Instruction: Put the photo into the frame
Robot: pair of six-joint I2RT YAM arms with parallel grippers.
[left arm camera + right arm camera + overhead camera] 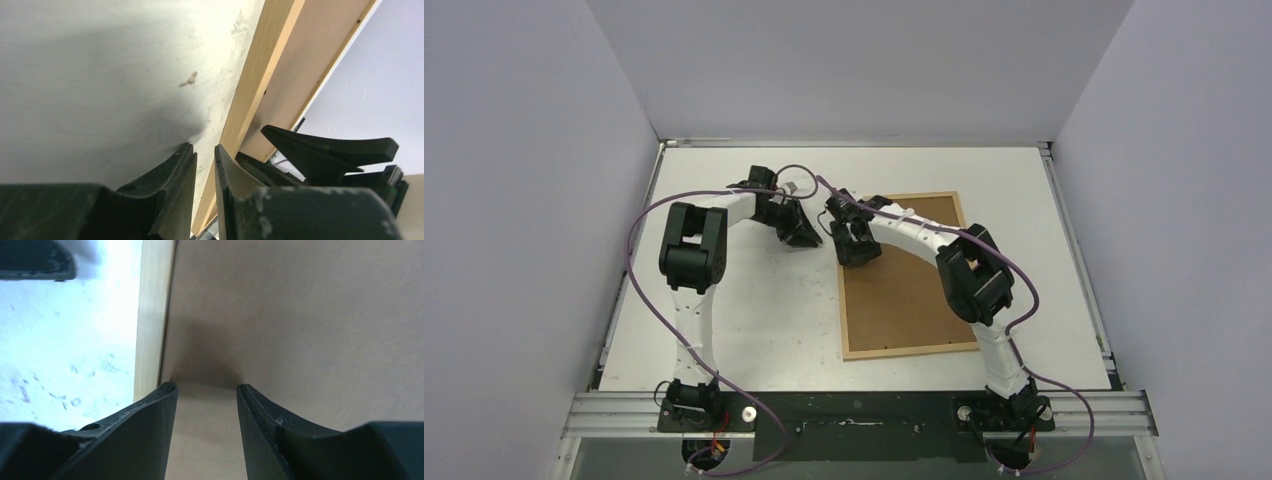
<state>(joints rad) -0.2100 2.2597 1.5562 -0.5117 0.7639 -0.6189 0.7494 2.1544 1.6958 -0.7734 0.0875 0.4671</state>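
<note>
The light-wood frame (pixel 909 351) lies flat on the white table, right of centre, and a brown backing board (pixel 914 290) fills it. The photo is out of view. My right gripper (pixel 859 256) points down over the frame's upper left part. In the right wrist view the right gripper (pixel 206 387) stands open, its tips at the board (pixel 300 315) just inside the wooden rim (pixel 150 315). My left gripper (pixel 808 237) is low over the table, just left of the frame's top left corner. Its jaws (pixel 204 150) show a narrow gap with nothing in it, beside the rim (pixel 260 75).
The white table (pixel 744 330) is walled in by plain grey panels on three sides. The two gripper heads are close together near the frame's top left corner. A right finger (pixel 325 147) shows in the left wrist view. Purple cables loop along both arms.
</note>
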